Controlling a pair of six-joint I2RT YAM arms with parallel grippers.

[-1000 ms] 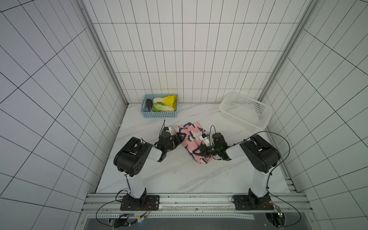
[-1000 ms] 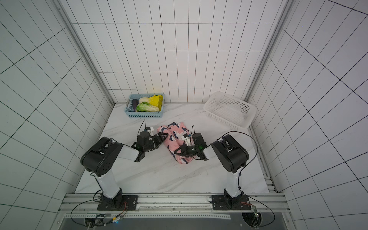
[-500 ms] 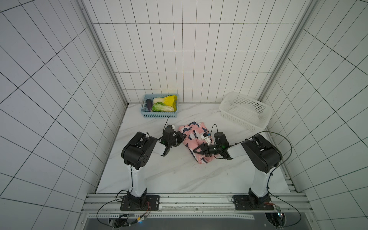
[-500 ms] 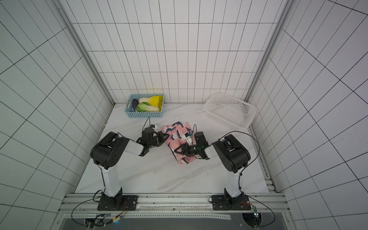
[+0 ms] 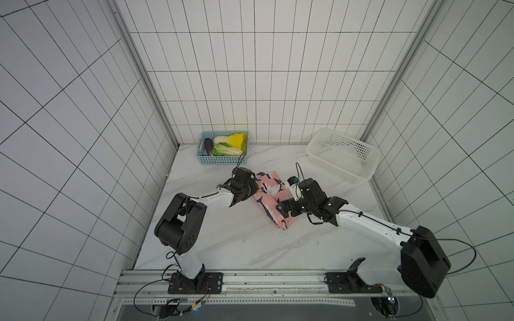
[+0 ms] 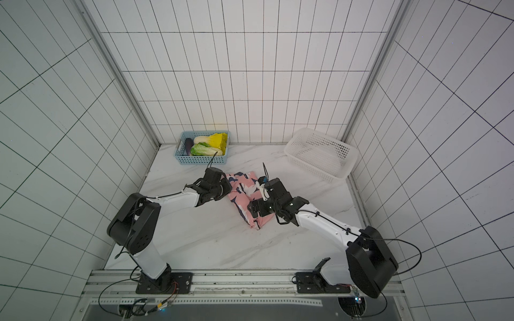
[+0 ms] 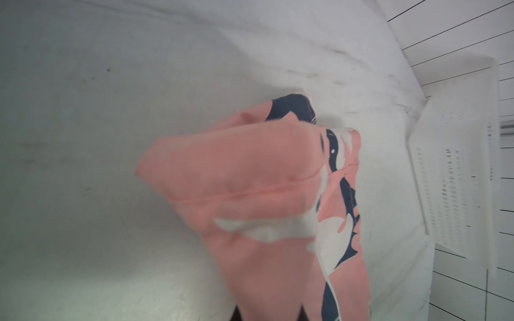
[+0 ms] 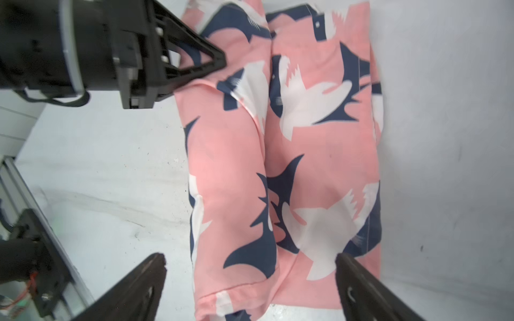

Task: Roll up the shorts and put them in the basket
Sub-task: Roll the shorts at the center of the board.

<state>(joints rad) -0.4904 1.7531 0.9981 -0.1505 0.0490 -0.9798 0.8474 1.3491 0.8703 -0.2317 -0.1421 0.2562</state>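
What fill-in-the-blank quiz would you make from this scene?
The shorts are mostly ____.
The left pincer is ____ on the shorts.
The right pincer stands ____ above them.
The vegetables lie in the ____ basket.
Missing words: pink; shut; open; blue.

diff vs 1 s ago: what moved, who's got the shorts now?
The left gripper moved toward the far wall, onto the edge of the shorts, and shut its jaws on the fabric. The right gripper opened its jaws wide over the shorts. The blue basket and white basket are unchanged.
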